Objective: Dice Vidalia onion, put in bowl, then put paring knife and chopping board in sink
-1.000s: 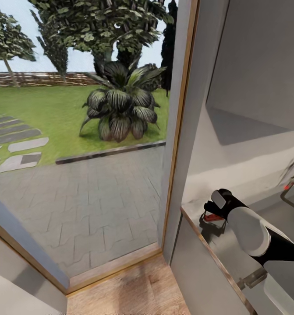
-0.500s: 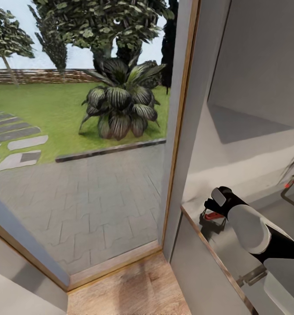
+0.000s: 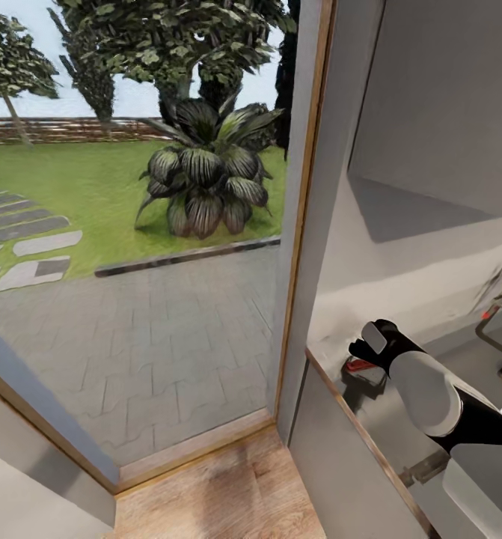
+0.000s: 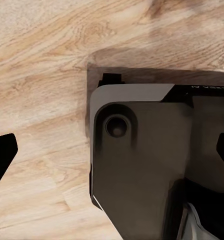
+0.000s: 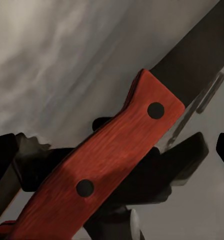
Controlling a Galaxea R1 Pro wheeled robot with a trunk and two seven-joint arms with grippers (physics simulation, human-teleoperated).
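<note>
Item: paring knife [image 5: 117, 150], red handle with two rivets and dark blade, lying on the grey countertop [image 3: 400, 419] by the wall corner; we hold our right gripper [image 3: 359, 367] down over it, fingers wide open on either side of the knife; left gripper [image 4: 112, 150] spread above wooden floor [image 4: 42, 50]

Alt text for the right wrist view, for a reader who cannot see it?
A red-handled knife with two dark rivets and a dark blade lies diagonally on the grey countertop. The right gripper's dark fingers frame it at either side.
</note>
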